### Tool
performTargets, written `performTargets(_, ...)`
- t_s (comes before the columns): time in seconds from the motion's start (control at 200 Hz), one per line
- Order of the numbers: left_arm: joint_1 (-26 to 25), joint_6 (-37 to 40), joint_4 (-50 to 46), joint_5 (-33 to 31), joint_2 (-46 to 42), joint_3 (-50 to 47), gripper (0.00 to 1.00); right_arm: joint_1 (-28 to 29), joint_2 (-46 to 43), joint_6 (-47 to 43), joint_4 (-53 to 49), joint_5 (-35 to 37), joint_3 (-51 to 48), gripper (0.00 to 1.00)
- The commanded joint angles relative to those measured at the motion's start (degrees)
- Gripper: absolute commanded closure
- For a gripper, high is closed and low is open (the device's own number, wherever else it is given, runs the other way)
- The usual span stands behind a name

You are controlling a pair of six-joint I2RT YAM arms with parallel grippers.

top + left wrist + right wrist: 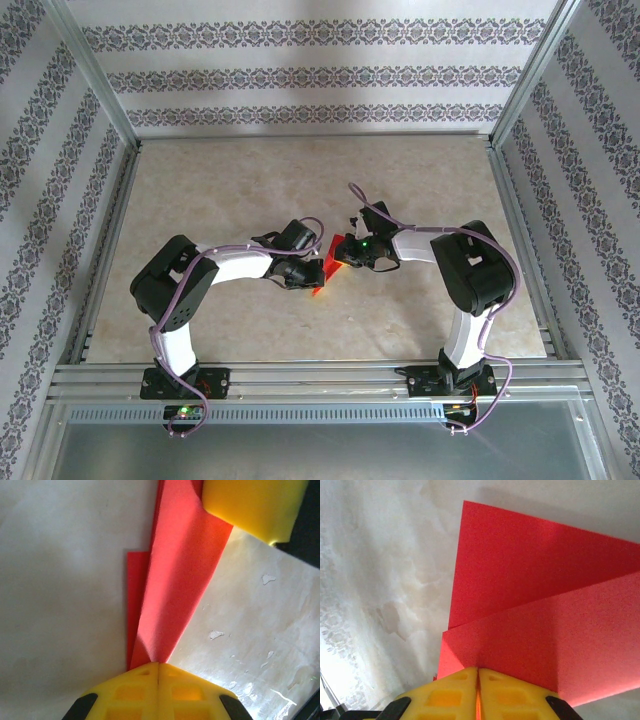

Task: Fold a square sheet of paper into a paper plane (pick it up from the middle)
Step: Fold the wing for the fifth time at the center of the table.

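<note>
**A:** From above, your beige table (pixel 300 180) sits inside patterned wall panels (pixel 320 75), with a metal rail (pixel 320 372) along its near edge. Your left arm (pixel 185 285) and right arm (pixel 470 265) both bend inward, and their wrists meet near the table's middle.

**B:** Between those wrists you have the red paper (pixel 326 264), folded into a smaller creased shape. The left gripper (pixel 308 274) is at its left side and the right gripper (pixel 348 252) at its right. Whether the red paper touches the table you cannot tell from this height.

**A:** On your left wrist camera, the red paper (pixel 175 580) runs as a long wedge. It is wide at the top of the view and narrows down into the left gripper (pixel 158 670). The yellow fingers (pixel 130 690) are pressed together, pinching the narrow end between them. A lower layer shows as a strip just left of the wedge.

**B:** At the top right of that view, you see a yellow finger (pixel 250 505) of the right gripper on the wide end. The pale table (pixel 60 590) lies beneath.

**A:** On your right wrist camera, the right gripper (pixel 478 680) is slightly open. Its fingers (pixel 510 695) sit close together at the near edge of the red paper (pixel 545 605), and a thin red line shows in the seam. Two layers fan out above it, the nearer overlapping the farther, over the table (pixel 385 560).
</note>
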Motion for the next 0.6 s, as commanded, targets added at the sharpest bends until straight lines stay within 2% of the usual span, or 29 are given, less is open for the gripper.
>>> performTargets(0.0,-0.21,2.39,-9.44,1.43,-1.24,-1.54,1.00,-0.32,3.05,0.14,-3.57,4.30,0.53,0.88)
performTargets(0.37,-1.53,8.44,-18.92,1.51,-6.03,0.42,0.98,-0.36,2.15,-0.65,-4.54,3.12,2.35,0.88)
performTargets(0.49,-0.85,8.88,-19.84,-2.42,-9.83,2.38,0.93,-0.21,-1.11,-0.74,-4.49,0.92,3.68,0.85)
performTargets(0.595,0.99,8.01,-18.71,-5.98,-14.15,2.02,0.88,0.14,-6.01,-0.42,-5.32,0.56,4.34,0.78)
